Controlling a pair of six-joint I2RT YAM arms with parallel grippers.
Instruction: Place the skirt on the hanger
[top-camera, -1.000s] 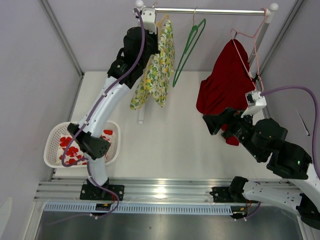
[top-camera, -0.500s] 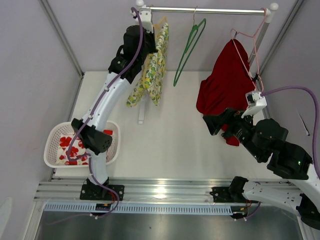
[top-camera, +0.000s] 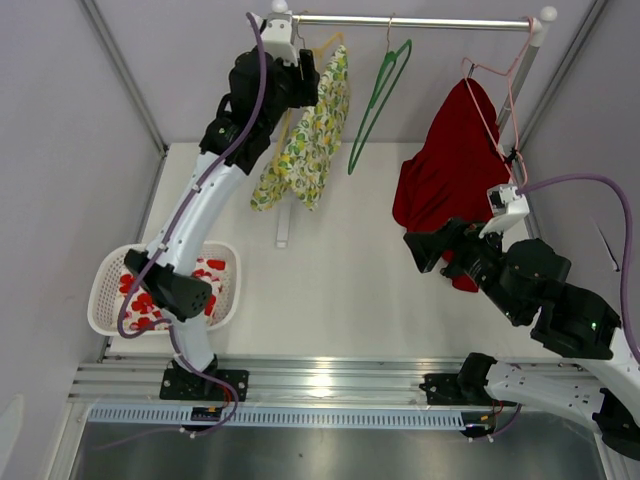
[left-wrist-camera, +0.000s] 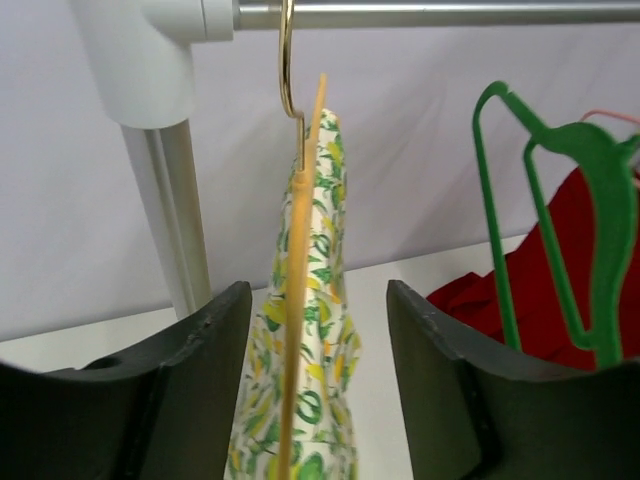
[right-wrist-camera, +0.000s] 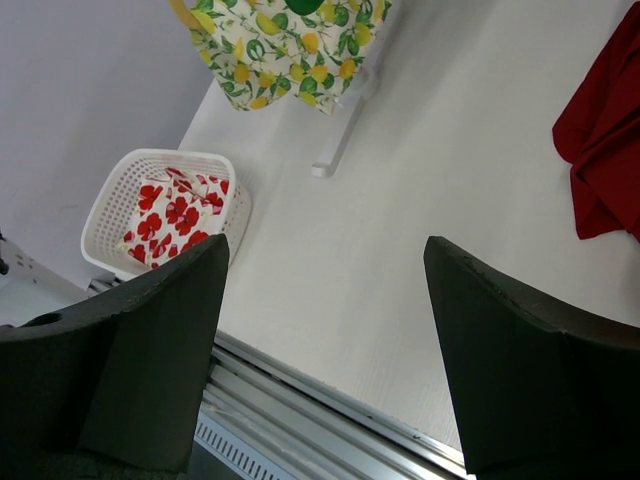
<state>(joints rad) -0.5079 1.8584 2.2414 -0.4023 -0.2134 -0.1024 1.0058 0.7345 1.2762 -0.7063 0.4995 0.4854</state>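
Left pincer (left-wrist-camera: 318, 300) has released, skirt (left-wrist-camera: 335, 310) and hanger (left-wrist-camera: 296, 270) hanging between its spread jaws.

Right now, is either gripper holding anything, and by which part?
Nothing is held. The left gripper stands open astride the thin yellow hanger of the lemon-print skirt; the right gripper is open, empty.

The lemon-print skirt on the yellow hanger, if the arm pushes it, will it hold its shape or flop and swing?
Probably floppy: the lemon-print skirt hangs in soft folds below the yellow hanger. It would likely swing, since only a thin hook over the rail carries it. It looks light, thin cloth.
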